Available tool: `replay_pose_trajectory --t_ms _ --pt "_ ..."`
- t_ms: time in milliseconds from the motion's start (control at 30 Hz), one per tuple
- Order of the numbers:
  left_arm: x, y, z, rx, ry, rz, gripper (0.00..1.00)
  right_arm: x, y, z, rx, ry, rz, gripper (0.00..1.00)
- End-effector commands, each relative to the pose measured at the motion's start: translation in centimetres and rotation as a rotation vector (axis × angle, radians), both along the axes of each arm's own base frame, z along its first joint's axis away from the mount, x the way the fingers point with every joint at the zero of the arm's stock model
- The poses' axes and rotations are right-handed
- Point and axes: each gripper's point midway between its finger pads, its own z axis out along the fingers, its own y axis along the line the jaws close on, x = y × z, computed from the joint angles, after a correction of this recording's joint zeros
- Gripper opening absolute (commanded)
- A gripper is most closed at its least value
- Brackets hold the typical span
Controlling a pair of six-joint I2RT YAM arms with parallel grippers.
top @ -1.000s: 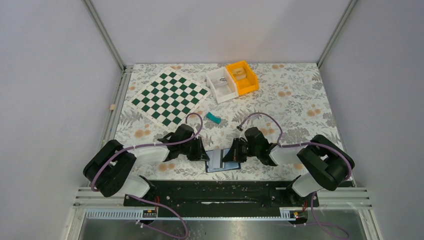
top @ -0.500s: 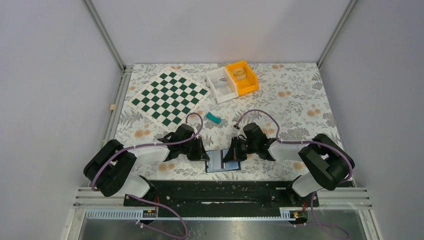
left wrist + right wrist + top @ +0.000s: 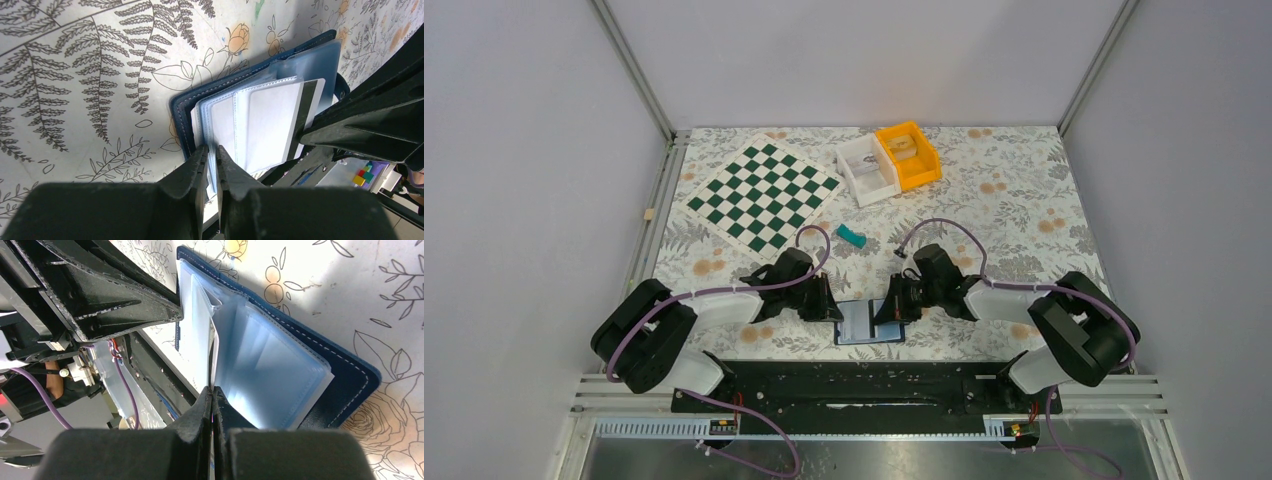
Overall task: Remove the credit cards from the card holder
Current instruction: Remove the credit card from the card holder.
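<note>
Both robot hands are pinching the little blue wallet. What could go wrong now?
1. The right gripper is shut at a thin pale edge inside the card holder. If that is one of the plastic sleeves, pulling may tear it.
2. The left gripper pinches only a sleeve edge, so the holder could slip and drag along.
3. The holder lies by the table's near edge, so the white card might fall off once freed.

No legible text or markings
</note>
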Motion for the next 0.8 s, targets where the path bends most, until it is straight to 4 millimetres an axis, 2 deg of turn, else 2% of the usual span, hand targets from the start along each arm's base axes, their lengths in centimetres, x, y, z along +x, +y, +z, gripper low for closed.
replay_pose_trajectory --t_ms 0,433,533,700,767 --pt "-1.4 4.0 -4.2 0.210 0.041 0.049 0.13 0.6 0.0 1.2 0.014 -0.029 -0.002 0.00" --pt "-1.0 3.3 -2.7 0.151 0.008 0.051 0.16 0.7 -2.0 2.3 -0.047 -0.062 -0.038 0.00" --pt "-0.6 2.5 -1.0 0.097 -0.025 0.047 0.20 0.8 -2.5 2.8 -0.060 -0.072 -0.055 0.00" --pt "0.7 1.4 3.2 0.021 -0.126 0.034 0.27 0.7 -3.0 4.0 -0.067 -0.077 -0.080 0.00" --pt "1.0 1.2 4.7 0.003 -0.161 0.026 0.33 0.8 -3.0 4.6 -0.061 -0.078 -0.090 0.00"
